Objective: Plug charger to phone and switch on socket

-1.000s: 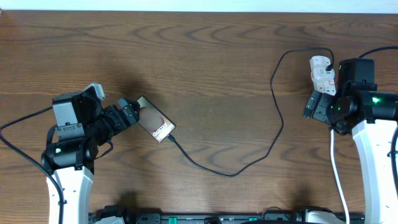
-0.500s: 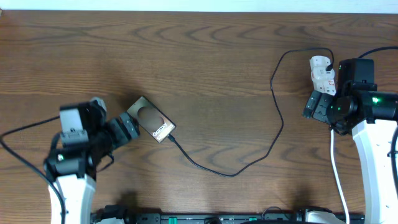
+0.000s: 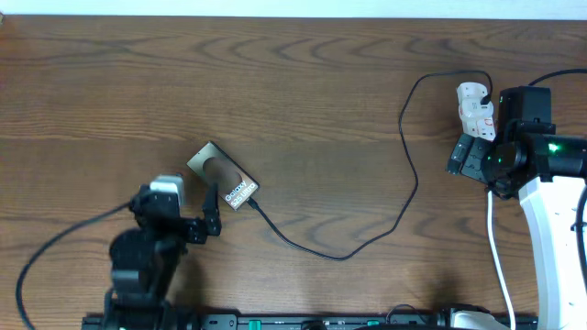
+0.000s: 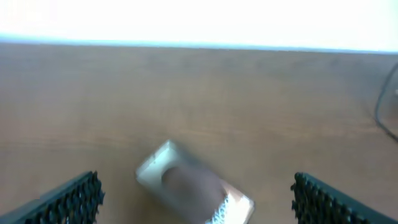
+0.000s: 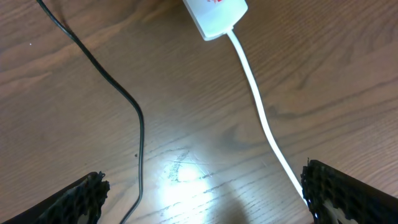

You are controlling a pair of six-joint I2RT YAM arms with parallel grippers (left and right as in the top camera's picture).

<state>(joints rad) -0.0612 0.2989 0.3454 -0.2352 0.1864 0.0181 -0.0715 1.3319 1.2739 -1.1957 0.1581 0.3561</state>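
Overhead: left claw [image 3: 212, 207] retreated off phone [image 3: 223, 175], seemingly clear.

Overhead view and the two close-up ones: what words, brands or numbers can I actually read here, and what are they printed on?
"Galaxy": white lettering on the phone, near one end, read from the overhead view.
Red markings on the socket: too small to read from overhead, cut off at the picture's edge in the right wrist view.
Left wrist view: the phone's lettering is blurred and unreadable.
Nothing else legible.
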